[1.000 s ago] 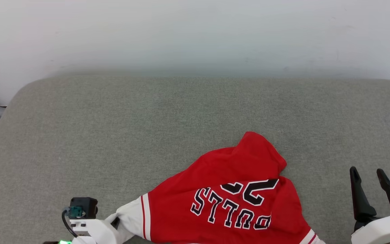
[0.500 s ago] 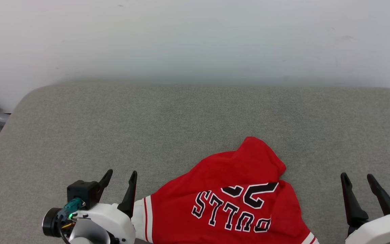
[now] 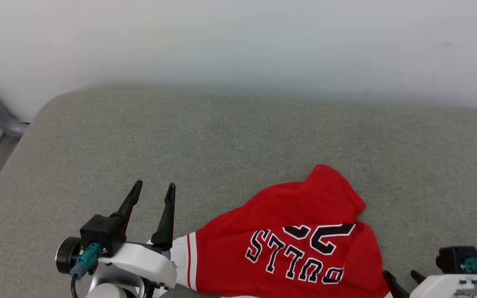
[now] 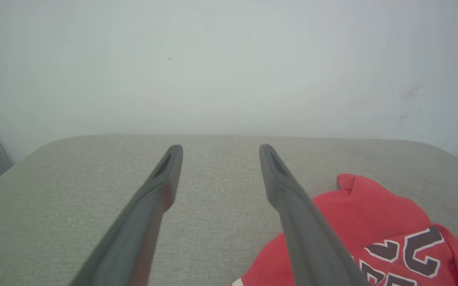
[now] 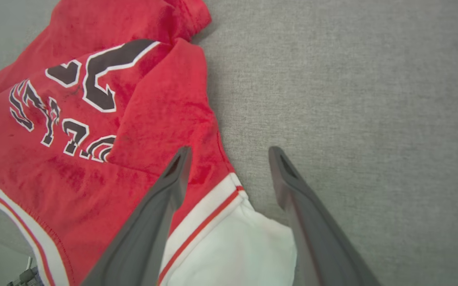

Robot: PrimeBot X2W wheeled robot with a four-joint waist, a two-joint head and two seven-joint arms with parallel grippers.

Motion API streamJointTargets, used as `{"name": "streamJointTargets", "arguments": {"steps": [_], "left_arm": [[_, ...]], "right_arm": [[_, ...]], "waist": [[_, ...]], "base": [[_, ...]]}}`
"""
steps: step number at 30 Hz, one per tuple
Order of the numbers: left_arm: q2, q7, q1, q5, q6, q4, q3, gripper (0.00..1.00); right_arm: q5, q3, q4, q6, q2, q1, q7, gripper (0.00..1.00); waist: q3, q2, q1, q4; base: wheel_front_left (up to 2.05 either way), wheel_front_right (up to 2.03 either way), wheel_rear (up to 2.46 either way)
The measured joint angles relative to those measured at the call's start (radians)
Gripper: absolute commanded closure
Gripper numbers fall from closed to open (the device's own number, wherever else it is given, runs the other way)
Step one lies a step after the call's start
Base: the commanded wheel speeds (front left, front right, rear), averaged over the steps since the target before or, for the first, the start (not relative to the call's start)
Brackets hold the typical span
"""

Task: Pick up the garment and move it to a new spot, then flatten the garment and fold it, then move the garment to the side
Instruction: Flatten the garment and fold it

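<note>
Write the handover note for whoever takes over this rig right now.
Left tool: open, empty, beside one white sleeve of the garment.
Right tool: open, poised over the other white sleeve, not gripping.
Garment: crumpled, print up, near the front edge of the grey cushion, held by neither tool.
Done: at most the first move; it is neither flat nor folded.
Left: flatten, fold, move it aside.

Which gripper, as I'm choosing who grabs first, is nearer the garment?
Right. The right gripper hangs over the garment, at its white sleeve; the left gripper points over bare cushion beside the other sleeve.
</note>
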Motion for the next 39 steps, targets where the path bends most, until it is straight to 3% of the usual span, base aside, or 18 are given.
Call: {"name": "streamJointTargets", "arguments": {"steps": [9,16,17,18,31,36,39], "left_arm": [[-0.034,-0.008,-0.017,0.010,-0.011,-0.016,0.014,0.00],[-0.050,-0.010,-0.021,0.020,-0.024,-0.008,0.027,0.00],[-0.052,-0.010,-0.021,0.024,-0.028,-0.007,0.030,0.00],[-0.055,-0.010,-0.021,0.025,-0.030,-0.006,0.032,0.00],[-0.084,-0.013,-0.037,0.053,-0.066,-0.002,0.058,0.00],[-0.124,-0.013,-0.050,0.074,-0.097,0.019,0.072,0.00],[-0.137,-0.013,-0.051,0.084,-0.110,0.030,0.084,0.00]], "right_arm": [[0.063,0.177,0.119,0.000,-0.151,-0.174,0.166,0.00],[0.128,0.237,0.232,0.000,-0.189,-0.243,0.288,0.00],[0.145,0.237,0.240,0.000,-0.189,-0.247,0.294,0.64],[0.149,0.241,0.248,0.000,-0.193,-0.256,0.302,1.00],[0.142,0.267,0.285,0.000,-0.277,-0.503,0.216,1.00],[0.128,0.290,0.372,0.000,-0.325,-0.719,0.151,1.00],[0.125,0.300,0.429,0.000,-0.320,-0.777,0.104,1.00]], "waist": [[0.066,0.0000,0.0001,0.050],[0.099,0.0000,0.0000,0.074],[0.102,0.0000,0.0000,0.075],[0.105,0.0000,0.0000,0.076],[0.129,0.0000,0.0001,0.085],[0.159,0.0000,0.0002,0.116],[0.176,0.0000,0.0002,0.128]], "base": [[0.00,0.00,0.00],[0.00,0.00,0.00],[0.00,0.00,0.00],[0.00,0.00,0.00],[0.00,0.00,0.00],[0.00,0.00,0.00],[0.00,0.00,0.00]]}}
